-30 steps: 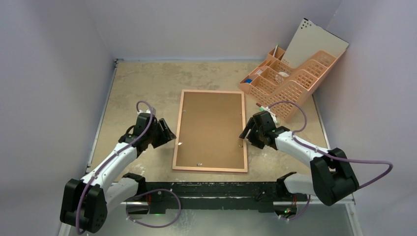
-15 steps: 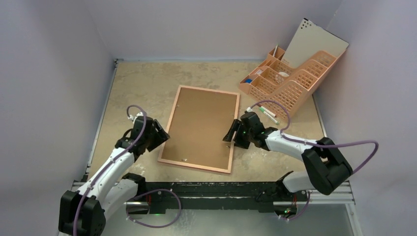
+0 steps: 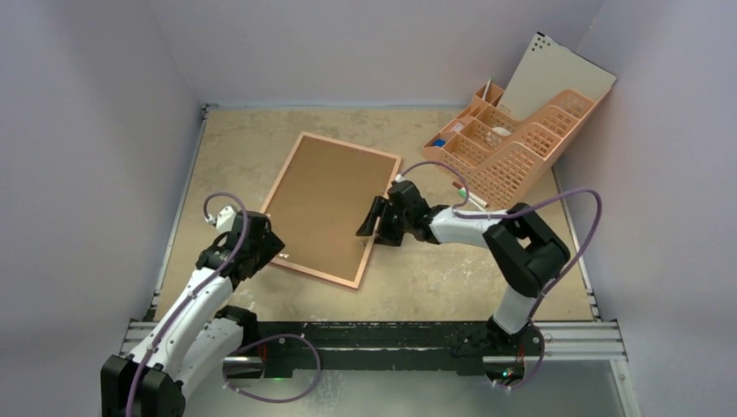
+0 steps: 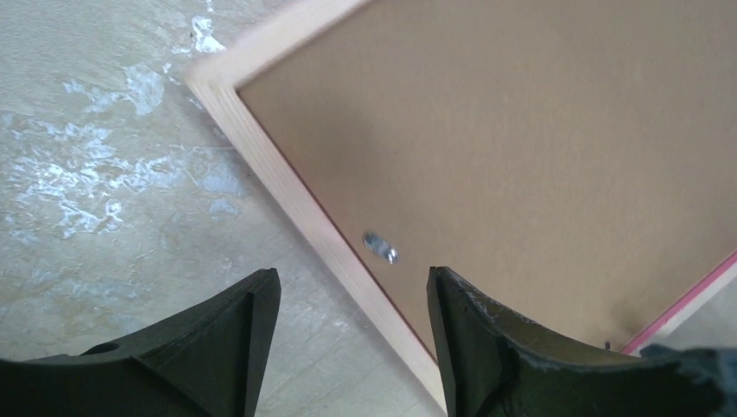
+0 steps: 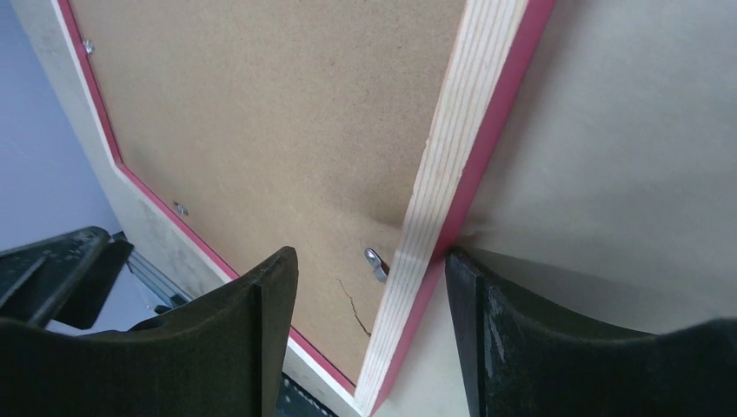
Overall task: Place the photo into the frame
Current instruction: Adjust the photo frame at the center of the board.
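The frame [image 3: 351, 146] lies face down and skewed on the table, pale wood rail up, pink showing along its edge [image 5: 500, 122]. A brown backing board [image 3: 326, 204] fills it. The photo is hidden. My right gripper [image 3: 372, 219] is open astride the frame's right rail [image 5: 465, 130]. Its outer fingertip [image 5: 487, 330] rests against the pink edge and the other hangs over the board. My left gripper [image 3: 271, 252] is open at the frame's near-left corner. The rail [image 4: 287, 187] runs between its fingers, touching neither. A metal tab [image 4: 381, 248] sits just ahead.
A peach plastic organiser [image 3: 513, 143] stands at the back right with a pale board [image 3: 556, 78] leaning in it. A pen [image 3: 465, 189] lies in front of it. Walls close in on both sides and the back. A metal rail [image 3: 391, 334] runs along the near edge.
The frame has swung clockwise and slid toward the back left, with my right gripper moving left along with it. My left gripper has pulled back to the left and opened wider.
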### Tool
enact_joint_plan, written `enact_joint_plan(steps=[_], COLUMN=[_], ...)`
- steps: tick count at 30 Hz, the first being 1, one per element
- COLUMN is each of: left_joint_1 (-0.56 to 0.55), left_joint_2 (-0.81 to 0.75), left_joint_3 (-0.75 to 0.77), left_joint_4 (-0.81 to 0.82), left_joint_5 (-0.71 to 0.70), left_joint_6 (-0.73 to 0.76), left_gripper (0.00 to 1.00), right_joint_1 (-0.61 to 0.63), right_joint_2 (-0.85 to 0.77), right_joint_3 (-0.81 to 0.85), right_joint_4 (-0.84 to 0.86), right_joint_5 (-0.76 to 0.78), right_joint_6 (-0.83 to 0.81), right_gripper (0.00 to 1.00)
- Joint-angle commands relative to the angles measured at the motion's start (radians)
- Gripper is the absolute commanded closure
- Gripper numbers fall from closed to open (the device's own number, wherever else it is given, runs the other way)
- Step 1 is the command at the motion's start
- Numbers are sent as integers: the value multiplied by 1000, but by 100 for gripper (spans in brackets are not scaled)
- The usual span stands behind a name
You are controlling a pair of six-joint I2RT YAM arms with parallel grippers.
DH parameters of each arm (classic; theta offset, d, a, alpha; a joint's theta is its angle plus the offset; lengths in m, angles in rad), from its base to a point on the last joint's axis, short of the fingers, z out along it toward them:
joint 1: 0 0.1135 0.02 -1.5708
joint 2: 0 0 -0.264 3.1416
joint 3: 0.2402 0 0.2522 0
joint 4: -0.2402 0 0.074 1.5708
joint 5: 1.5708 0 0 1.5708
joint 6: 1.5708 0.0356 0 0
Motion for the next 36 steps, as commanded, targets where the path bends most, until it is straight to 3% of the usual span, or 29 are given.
enact_joint_plan(steps=[1, 7, 16, 24, 36], left_joint_1=[0, 0, 3, 11, 112], left_joint_2=[11, 4, 97, 127, 247], left_joint_3=[-50, -122, -91, -103, -86], left_joint_4=[79, 177, 272, 246, 348], left_joint_5=[60, 21, -109, -166, -82], left_joint_6=[-19, -54, -64, -122, 36], left_gripper=[37, 44, 42, 71, 87], right_joint_1=[18, 18, 18, 18, 18], right_joint_2=[68, -28, -101, -125, -113], right_joint_3=[103, 55, 66, 73, 108], right_joint_4=[42, -28, -120, -141, -114], right_joint_5=[-27, 55, 90, 115, 115], right_joint_6=[-38, -90, -147, -166, -209], right_gripper=[35, 34, 34, 34, 34])
